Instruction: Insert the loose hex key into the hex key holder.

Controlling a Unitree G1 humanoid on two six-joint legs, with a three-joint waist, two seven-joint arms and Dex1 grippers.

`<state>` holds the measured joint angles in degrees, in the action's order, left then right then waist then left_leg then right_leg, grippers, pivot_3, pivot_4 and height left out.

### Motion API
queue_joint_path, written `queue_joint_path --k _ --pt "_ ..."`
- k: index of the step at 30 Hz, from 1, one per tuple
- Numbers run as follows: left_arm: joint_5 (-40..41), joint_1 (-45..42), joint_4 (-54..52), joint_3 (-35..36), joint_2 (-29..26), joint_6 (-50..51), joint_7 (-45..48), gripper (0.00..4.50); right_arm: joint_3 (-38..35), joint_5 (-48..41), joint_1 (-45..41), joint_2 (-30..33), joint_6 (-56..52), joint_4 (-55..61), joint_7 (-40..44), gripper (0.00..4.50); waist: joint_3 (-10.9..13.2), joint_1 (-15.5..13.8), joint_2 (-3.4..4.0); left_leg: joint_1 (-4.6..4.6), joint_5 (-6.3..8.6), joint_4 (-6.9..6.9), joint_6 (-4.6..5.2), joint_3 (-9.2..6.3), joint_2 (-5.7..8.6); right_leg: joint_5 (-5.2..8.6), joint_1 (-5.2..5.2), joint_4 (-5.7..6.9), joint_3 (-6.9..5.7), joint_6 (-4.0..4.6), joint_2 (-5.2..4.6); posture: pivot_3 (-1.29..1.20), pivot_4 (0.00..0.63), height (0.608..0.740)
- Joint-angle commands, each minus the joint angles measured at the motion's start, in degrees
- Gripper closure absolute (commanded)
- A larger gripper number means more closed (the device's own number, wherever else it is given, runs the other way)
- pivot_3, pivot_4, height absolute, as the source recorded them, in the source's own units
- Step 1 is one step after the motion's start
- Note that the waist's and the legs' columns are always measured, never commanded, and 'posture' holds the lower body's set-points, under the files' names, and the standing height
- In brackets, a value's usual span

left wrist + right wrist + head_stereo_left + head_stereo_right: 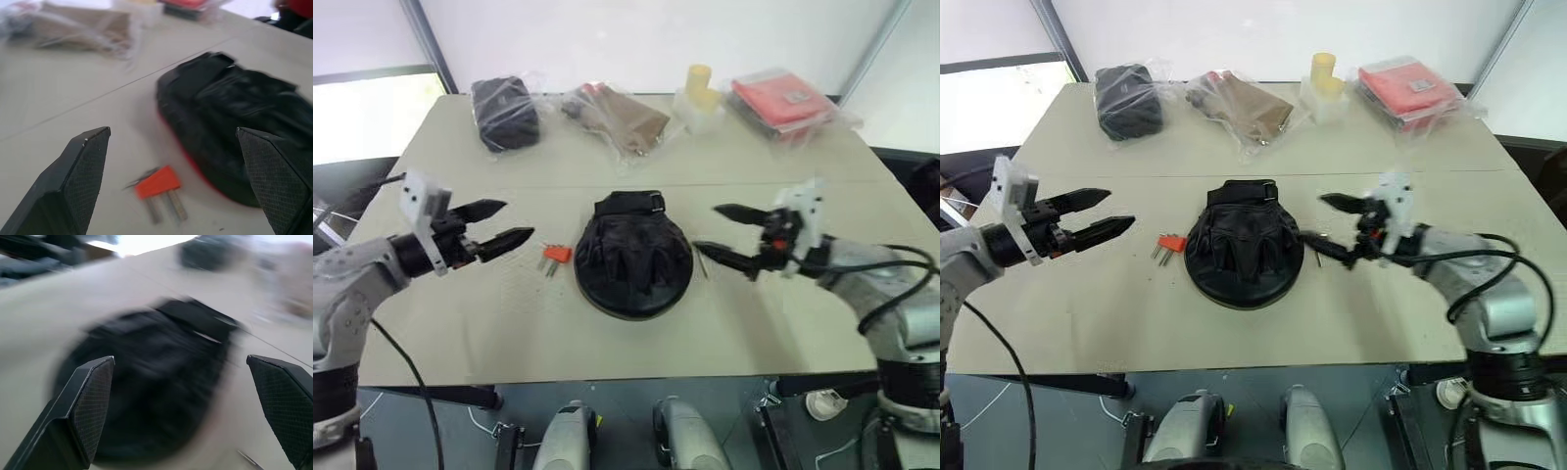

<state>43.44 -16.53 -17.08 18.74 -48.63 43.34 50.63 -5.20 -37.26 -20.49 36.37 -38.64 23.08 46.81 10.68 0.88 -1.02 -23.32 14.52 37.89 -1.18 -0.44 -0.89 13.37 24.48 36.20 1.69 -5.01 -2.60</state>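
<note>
While both tools hang spread and empty over the counter (509,323), this looks like the approach step: nothing picked yet. Left tool (504,225) sits just left of the hex key holder (554,257); right tool (720,233) hovers over the loose hex key (703,262), right of the black glove (631,257). Next: right tool needs a low pinch. Left wrist view shows the holder's keys close; head views add the far packets.

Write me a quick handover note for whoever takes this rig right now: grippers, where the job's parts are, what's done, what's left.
Left gripper: open, empty, hanging near the hex key holder.
Right gripper: open, empty, on the other side of the black glove.
The holder lies on the table just left of the glove. The loose hex key lies at the glove's right edge, under the right gripper.
Done: nothing picked up.
Left: grasp key and holder, insert key.
</note>
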Motion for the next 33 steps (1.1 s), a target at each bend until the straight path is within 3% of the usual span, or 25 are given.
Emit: queue_joint_path --k 1,5,11,25,33 --pt "1.5 0.35 -1.37 -0.33 -2.55 1.82 2.41 0.19 1.28 -2.0 1.16 -2.24 -2.15 5.19 -3.68 0.0 0.0 -0.08 -0.02 0.0 0.0 0.0 0.0 0.01 0.0 0.0 0.01 0.0 0.0 0.01 -0.01 0.0 0.15 0.74" --pt "0.02 -0.59 -0.14 -1.5 -2.68 0.72 2.44 0.19 6.47 0.91 2.61 -5.02 -1.37 6.45 -5.95 0.0 0.0 -0.2 -0.02 -0.01 0.0 0.04 0.0 -0.01 0.03 0.12 -0.02 -0.01 -0.01 0.22 -0.04 0.0 0.15 0.74" --pt "-1.04 -0.71 0.28 -2.68 -0.71 -0.58 1.09 0.19 12.44 12.47 0.52 -7.63 6.12 -2.69 -9.89 0.0 0.0 -0.09 -0.02 0.0 0.0 0.05 0.0 0.03 0.08 0.12 -0.01 -0.02 -0.01 0.21 -0.02 0.0 0.15 0.74" --pt "-0.62 2.18 -1.67 -1.61 0.29 -0.76 -1.1 0.19 4.47 11.75 1.03 -9.3 6.83 -4.21 -11.82 0.0 0.0 -0.15 -0.02 -0.01 0.0 0.04 0.0 0.0 0.07 0.01 0.0 0.0 -0.01 0.03 -0.02 0.0 0.15 0.74" --pt "-2.35 0.41 -0.51 -3.9 1.63 -2.41 -1.35 0.19 8.53 13.9 4.67 -9.96 6.78 -4.02 -11.01 0.0 0.0 -0.08 -0.02 -0.01 0.0 0.04 0.0 0.02 0.08 0.02 0.0 0.0 -0.02 0.05 -0.01 0.0 0.15 0.74"
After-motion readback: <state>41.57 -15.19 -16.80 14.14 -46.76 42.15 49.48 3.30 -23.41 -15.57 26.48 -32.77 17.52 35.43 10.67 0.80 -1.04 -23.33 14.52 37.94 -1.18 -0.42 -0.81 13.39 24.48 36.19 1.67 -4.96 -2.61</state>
